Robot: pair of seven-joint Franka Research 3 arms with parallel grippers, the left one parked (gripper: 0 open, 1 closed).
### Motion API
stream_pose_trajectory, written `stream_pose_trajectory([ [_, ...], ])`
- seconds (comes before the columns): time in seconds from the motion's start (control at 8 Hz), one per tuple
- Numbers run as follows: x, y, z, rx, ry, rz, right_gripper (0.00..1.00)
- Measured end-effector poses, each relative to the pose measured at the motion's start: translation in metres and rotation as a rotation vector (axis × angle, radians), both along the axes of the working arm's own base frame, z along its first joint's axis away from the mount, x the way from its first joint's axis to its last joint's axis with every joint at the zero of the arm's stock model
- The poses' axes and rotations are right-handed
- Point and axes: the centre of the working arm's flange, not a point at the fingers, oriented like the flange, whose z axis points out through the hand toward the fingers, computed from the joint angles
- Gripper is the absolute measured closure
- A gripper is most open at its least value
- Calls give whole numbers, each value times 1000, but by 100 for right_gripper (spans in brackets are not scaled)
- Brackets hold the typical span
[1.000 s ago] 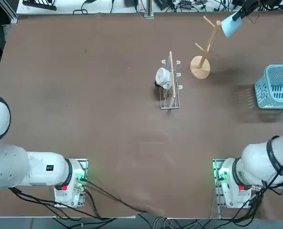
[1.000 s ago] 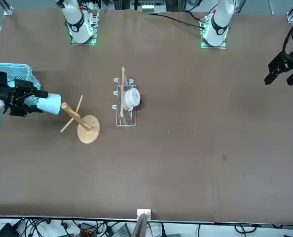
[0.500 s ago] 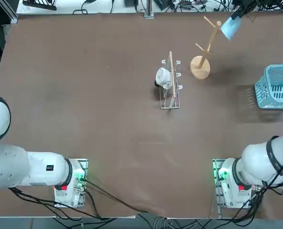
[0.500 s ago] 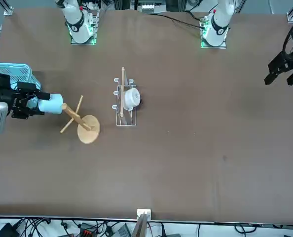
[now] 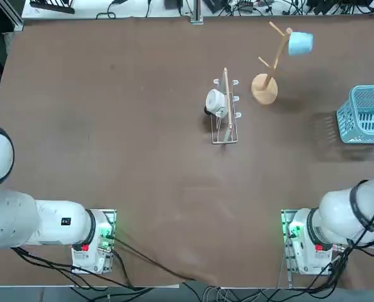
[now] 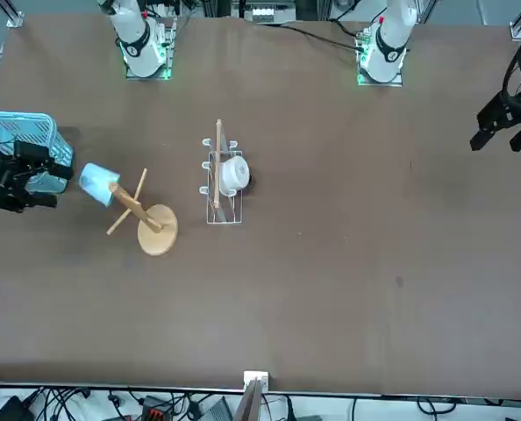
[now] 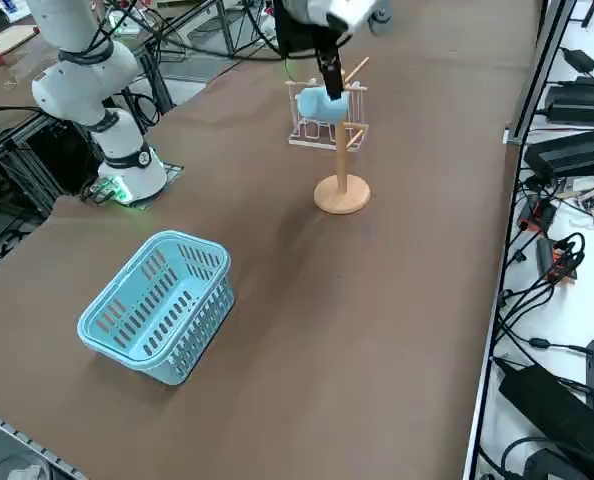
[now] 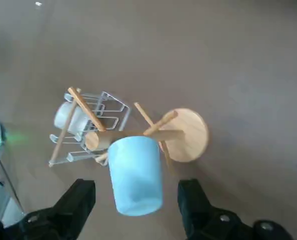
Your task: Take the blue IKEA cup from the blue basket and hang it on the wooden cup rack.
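Hanging from an upper peg of the wooden cup rack [image 5: 266, 74], the blue IKEA cup [image 5: 300, 43] sits on the side of the rack that faces the blue basket [image 5: 365, 114]. From the wrist camera the cup [image 8: 135, 174] lies between the two black fingers [image 8: 72, 206], and clear gaps show on both sides of it, so the right gripper [image 6: 34, 175] stands released and holds nothing. In the front view that gripper hovers just beside the cup [image 6: 96, 182], apart from it, with the basket [image 6: 22, 140] right behind it. The rack's round base [image 6: 157, 230] rests flat on the brown table [image 6: 331, 263], its pole upright. Near the rack stands a low wire rack [image 5: 225, 113] with white-tipped pegs, and a white cup [image 5: 215, 100] hangs on its side. From the side camera the basket [image 7: 157, 305] stands well apart from the wooden rack [image 7: 342, 150], and I cannot see anything inside it.
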Motion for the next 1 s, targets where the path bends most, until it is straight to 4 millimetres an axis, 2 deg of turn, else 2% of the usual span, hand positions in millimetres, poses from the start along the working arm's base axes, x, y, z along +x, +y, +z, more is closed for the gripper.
stream_pose_trajectory([
  [0.38,-13,52,48,-254,24,-145,0],
  [0.5,-20,61,57,-314,26,-174,0],
  [0.75,-27,57,61,-433,65,-301,0],
  [1.0,-26,58,39,-530,133,-439,0],
])
